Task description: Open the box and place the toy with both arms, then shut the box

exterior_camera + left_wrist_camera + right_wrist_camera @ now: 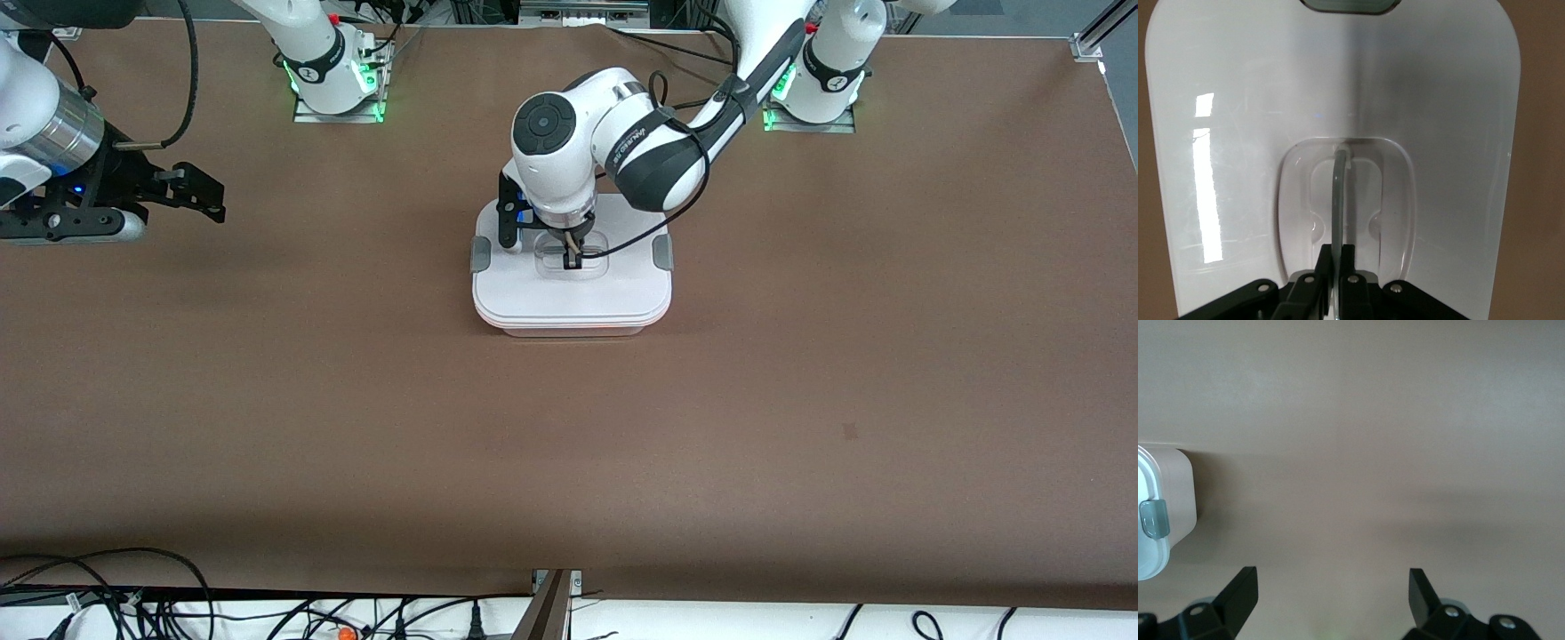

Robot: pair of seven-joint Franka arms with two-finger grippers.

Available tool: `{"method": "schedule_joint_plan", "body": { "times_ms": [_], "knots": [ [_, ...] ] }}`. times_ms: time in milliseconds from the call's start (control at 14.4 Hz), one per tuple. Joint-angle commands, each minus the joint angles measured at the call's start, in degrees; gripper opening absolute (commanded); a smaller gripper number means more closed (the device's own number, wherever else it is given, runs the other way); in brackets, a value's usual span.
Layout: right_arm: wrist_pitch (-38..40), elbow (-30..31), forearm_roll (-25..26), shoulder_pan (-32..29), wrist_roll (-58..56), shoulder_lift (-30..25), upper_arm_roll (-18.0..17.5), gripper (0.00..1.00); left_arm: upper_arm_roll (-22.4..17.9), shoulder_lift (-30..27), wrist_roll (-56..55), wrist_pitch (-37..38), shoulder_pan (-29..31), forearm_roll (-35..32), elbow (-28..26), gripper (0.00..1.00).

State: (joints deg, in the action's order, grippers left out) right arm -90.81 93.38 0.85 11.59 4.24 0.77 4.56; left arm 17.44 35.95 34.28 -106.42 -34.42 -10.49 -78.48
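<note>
The pale pink box [573,327] stands at the table's middle with its white lid [569,289] on and grey clips [480,254] at the sides. My left gripper [569,253] is down over the lid's recessed centre, shut on the thin upright handle [1339,193]. The lid fills the left wrist view [1238,133]. My right gripper [200,191] is open and empty, held above the table toward the right arm's end. Its wrist view [1331,587] shows a corner of the box [1175,493] with one clip [1154,519]. The toy is out of view.
Brown table surface [622,444] spreads all round the box. Cables [133,604] lie along the table's edge nearest the front camera. The arm bases [333,80] stand at the edge farthest from it.
</note>
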Motion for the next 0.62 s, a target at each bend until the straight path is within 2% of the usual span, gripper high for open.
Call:
{"method": "schedule_joint_plan", "body": {
  "times_ms": [0, 415, 554],
  "knots": [
    [-0.34, 0.58, -0.15, 0.1, 0.51, -0.77, 0.28, 1.0, 0.05, 2.46, -0.53, -1.77, 0.14, -2.96, 1.14, 0.0],
    [-0.08, 0.58, -0.15, -0.08, 0.51, -0.68, 0.45, 1.0, -0.3, 2.46, -0.26, -1.77, 0.23, -2.87, 2.1, 0.0],
    [0.1, 0.58, -0.15, -0.17, 0.25, -0.68, 1.5, 1.0, -0.39, 2.63, -0.35, -1.86, 0.23, -2.79, 2.19, 0.0]
  ]
}}
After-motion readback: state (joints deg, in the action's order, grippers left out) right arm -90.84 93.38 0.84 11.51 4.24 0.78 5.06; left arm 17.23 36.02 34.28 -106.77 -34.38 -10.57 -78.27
